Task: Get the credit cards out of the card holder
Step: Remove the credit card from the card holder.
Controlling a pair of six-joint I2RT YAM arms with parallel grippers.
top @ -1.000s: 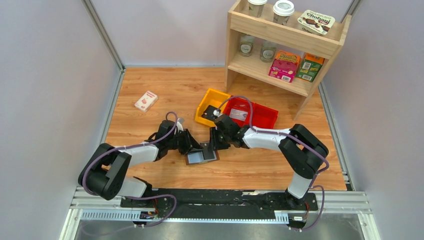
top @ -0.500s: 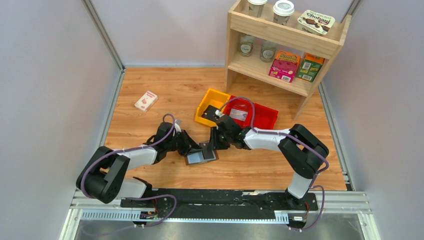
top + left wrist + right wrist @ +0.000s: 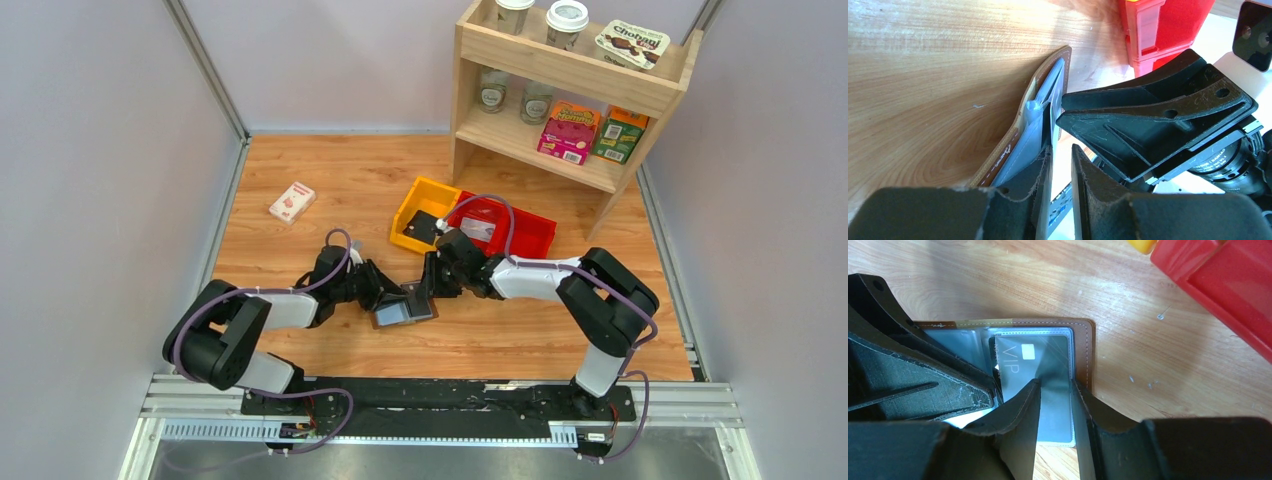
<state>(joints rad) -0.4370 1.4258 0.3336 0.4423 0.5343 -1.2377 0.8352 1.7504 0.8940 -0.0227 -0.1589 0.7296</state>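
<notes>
The brown card holder (image 3: 403,310) lies open on the table between my two grippers. In the right wrist view its brown edge (image 3: 1083,340) frames a clear sleeve holding a grey VIP card (image 3: 1035,357). My right gripper (image 3: 427,290) stands over that sleeve, its tips (image 3: 1055,385) slightly apart with the card showing between them. My left gripper (image 3: 388,296) is at the holder's other half. In the left wrist view the holder's grey-blue panel (image 3: 1040,107) runs down to the left fingertip. A narrow gap shows between the tips (image 3: 1060,150). The right gripper's black fingers (image 3: 1148,120) are close in front.
A yellow bin (image 3: 412,200) with a dark card in it (image 3: 424,226) and red bins (image 3: 540,225) with a card (image 3: 478,230) stand just behind the grippers. A white-and-red box (image 3: 291,202) lies at the far left. A wooden shelf (image 3: 570,80) stands at the back right.
Both grippers stay at the card holder. The holder's right half lies practically as before, and the left arm's elbow has shifted slightly.
</notes>
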